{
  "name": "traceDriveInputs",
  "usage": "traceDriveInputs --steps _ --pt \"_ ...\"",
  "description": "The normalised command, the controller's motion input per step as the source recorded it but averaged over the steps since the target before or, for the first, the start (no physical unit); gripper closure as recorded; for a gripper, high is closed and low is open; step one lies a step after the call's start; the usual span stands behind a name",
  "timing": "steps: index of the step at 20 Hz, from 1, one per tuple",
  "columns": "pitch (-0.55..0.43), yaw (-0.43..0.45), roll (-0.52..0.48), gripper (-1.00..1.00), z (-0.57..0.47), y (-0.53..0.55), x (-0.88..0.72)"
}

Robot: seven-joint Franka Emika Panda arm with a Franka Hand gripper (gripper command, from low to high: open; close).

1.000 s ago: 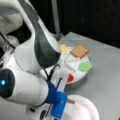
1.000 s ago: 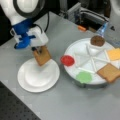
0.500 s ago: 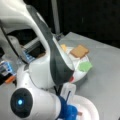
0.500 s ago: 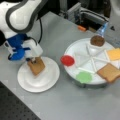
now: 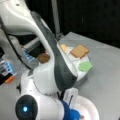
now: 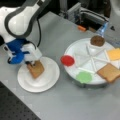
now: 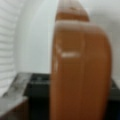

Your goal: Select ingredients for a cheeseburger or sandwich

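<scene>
- Since a second ago we see the end effector (image 6: 32, 65) has come down: the bread slice it carries was held above the paper plate (image 6: 47, 81) then, and now sits low, touching the plate.
- In a front view the end effector is pinching that tan bread slice (image 6: 36, 69) at its upper left corner; the slice leans, its lower edge on the plate's left half.
- In the wrist view the same bread slice (image 7: 80, 70) fills the middle, seen edge-on and upright, with the white plate (image 7: 35, 45) behind it.
- The plate stands at the near left of the grey counter (image 6: 75, 105); the white sectioned tray (image 6: 86, 53) stands to its right, apart from it.
- In the tray we see a second bread slice (image 6: 109, 72) at the near right, a yellow cheese slice (image 6: 114, 54) just beyond it, and a brown patty (image 6: 97, 40) in the far section.
- A red disc (image 6: 67, 60) lies at the tray's left edge and a green piece (image 6: 84, 77) at its near edge.
- In a front view the arm (image 5: 50, 62) blocks most of the scene; beside it show the tray's bread slice (image 5: 79, 51), the green piece (image 5: 85, 66), the patty (image 5: 44, 58) and part of the cheese slice (image 5: 64, 47).
- The plate's rim (image 5: 91, 110) shows at that view's bottom; the blue end effector shows there beside it.
</scene>
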Motion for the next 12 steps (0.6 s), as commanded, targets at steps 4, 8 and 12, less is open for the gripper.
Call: traceDriveInputs --steps 4,8,12 --pt "-0.031 0.112 0.277 1.0 -0.07 -0.12 0.28" --pt "-0.044 0.103 0.254 1.0 -0.02 -0.11 0.27" --pt "-0.034 0.103 0.236 -1.0 -0.02 -0.14 0.27"
